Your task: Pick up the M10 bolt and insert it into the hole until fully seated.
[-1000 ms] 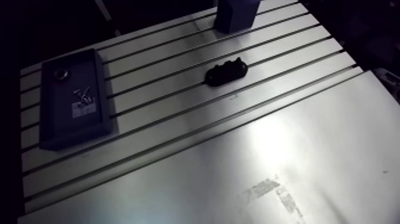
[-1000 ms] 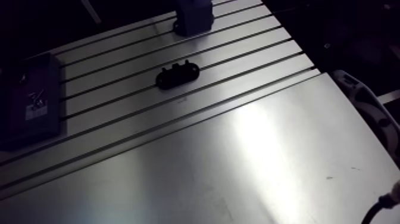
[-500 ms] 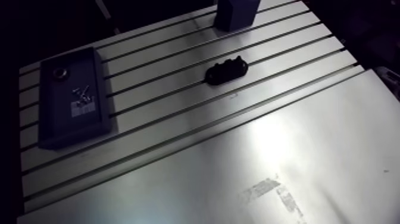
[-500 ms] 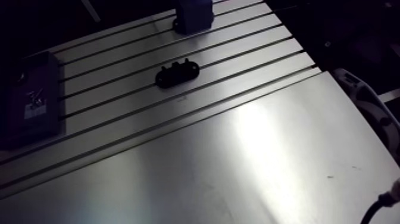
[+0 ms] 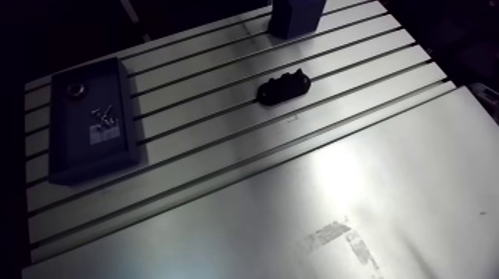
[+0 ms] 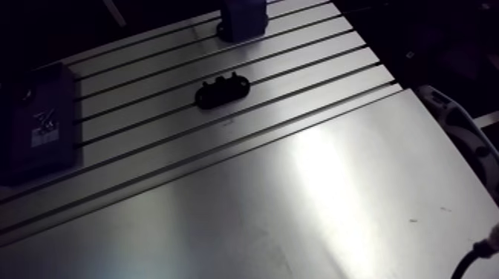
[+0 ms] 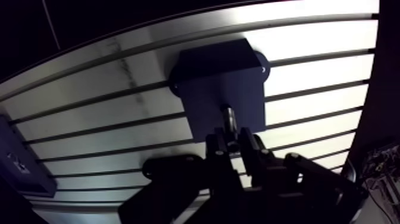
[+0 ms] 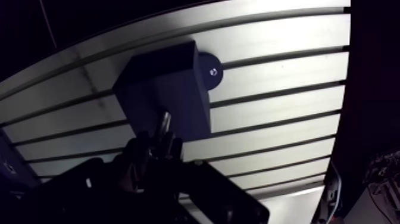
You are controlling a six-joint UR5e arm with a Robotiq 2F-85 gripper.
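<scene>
- Metal bolt (image 7: 228,116) is sitting clamped between my fingers (image 7: 215,152); my gripper (image 7: 233,142) is grasping it by the near end, with the shaft poking out ahead.
- Pick-up is looking done, judging by that grip; inserting and seating are what is remaining.
- Bolt's free end is pointing at the dark block (image 7: 208,77) just ahead of the gripper and overlapping its face in the wrist view. I cannot tell whether it is touching or entering yet.
- Hole is not showing: the block face is too dark and the bolt is covering part of it.
- Block is standing on the slotted aluminium table (image 7: 309,77).
- Further off, in the arm view, a black bracket (image 5: 282,86) is lying mid-table, and a dark tray (image 5: 89,159) holding small hardware is sitting well apart from the block; neither is playing a part now.
</scene>
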